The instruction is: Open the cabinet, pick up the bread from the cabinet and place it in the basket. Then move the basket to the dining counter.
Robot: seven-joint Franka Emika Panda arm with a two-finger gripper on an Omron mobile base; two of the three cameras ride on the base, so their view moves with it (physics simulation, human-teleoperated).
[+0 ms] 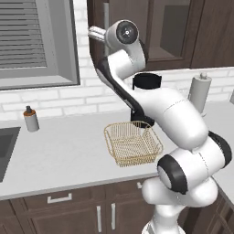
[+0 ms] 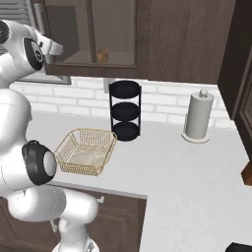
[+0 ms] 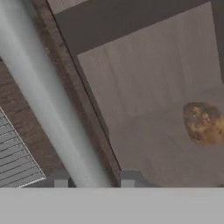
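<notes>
- While the arm reaches up at the cabinet (image 2: 118,34), the claw (image 3: 94,181) has its two tips open on either side of the long silver bar handle (image 3: 48,105), so it's not clamped on that.
- Cabinet is dark brown wood with glass-panelled doors, hanging on the wall above the worktop (image 2: 187,167).
- Bread (image 3: 204,123) is a small lumpy golden-brown blob sitting on the shelf inside, visible through the glass.
- Basket (image 1: 132,143) is golden-yellow wire mesh, squarish with flaring sides, parked on the worktop just beside the black three-tier rack (image 2: 125,110).
- Paper towel roll (image 2: 198,117) stands further right.
</notes>
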